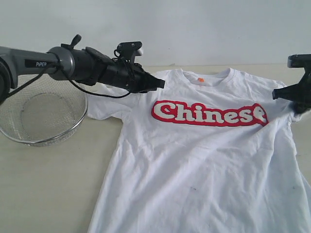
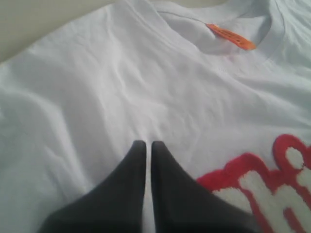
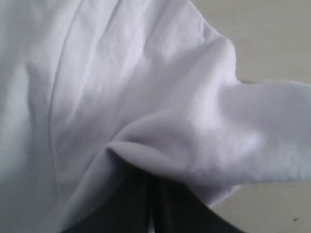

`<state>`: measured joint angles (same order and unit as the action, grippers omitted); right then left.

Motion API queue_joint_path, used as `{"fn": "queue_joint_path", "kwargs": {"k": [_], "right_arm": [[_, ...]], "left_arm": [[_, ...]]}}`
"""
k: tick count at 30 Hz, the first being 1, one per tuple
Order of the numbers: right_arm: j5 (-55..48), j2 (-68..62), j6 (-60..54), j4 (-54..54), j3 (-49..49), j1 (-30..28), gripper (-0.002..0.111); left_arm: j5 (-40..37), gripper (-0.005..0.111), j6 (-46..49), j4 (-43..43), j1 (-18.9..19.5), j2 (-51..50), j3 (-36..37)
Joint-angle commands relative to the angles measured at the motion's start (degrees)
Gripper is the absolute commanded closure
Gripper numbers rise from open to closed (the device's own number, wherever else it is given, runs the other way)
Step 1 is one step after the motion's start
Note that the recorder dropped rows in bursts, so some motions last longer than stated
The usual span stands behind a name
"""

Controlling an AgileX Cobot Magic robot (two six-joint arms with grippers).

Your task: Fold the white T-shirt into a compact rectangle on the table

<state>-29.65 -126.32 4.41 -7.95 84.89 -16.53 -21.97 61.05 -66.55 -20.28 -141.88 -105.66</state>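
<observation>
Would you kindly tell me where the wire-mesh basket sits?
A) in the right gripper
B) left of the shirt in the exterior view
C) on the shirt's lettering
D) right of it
B: the basket stands on the table, left of the white T-shirt in the exterior view.

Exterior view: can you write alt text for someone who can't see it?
A white T-shirt with red "Chinese" lettering lies spread face-up on a pale table. The left gripper hovers over one shoulder by the collar, the right gripper reaches the opposite sleeve at the frame's edge, and a wire-mesh basket sits left.
</observation>
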Motion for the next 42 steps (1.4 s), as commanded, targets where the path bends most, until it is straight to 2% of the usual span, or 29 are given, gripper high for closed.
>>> {"fn": "queue_joint_path", "kwargs": {"k": [1,10,15,22,29,32,38,42], "right_arm": [[-2.69,-1.61,-0.54,0.19,-0.26,-0.21,0.109],[-19.84,-0.96,-0.54,-1.93,-0.26,-0.21,0.109],[-23.72,-0.64,1.4,-6.06,-0.26,-0.21,0.109],[-22.84,2.48,2.96,-10.23,-0.26,-0.21,0.109],[-10.34,5.89,-1.87,-10.28,0.08,-0.21,0.109],[-13.02,8.04,-2.02,-10.32,0.69,-0.21,0.109],[-13.93,14.56,-0.03,-10.59,0.69,-0.98,0.109],[-13.79,17.08,1.68,-9.21,0.69,-4.35,0.109]], "left_arm": [[-1.28,0.102,-0.23,-0.41,-0.34,-2.43,-1.55],[0.99,0.102,-11.24,10.96,-0.34,-2.72,-1.55],[1.43,0.102,-17.97,16.74,-0.12,-2.72,-1.55],[0.82,0.102,-30.07,24.46,2.21,-2.72,-1.55],[-0.19,0.102,-26.11,23.75,2.14,-2.57,-2.3],[-2.18,0.102,-22.37,23.75,1.57,-1.57,-4.09],[-1.03,0.102,-22.03,24.68,1.54,3.93,-5.63],[-6.53,0.102,-22.71,29.57,2.15,7.95,-5.63]]}}
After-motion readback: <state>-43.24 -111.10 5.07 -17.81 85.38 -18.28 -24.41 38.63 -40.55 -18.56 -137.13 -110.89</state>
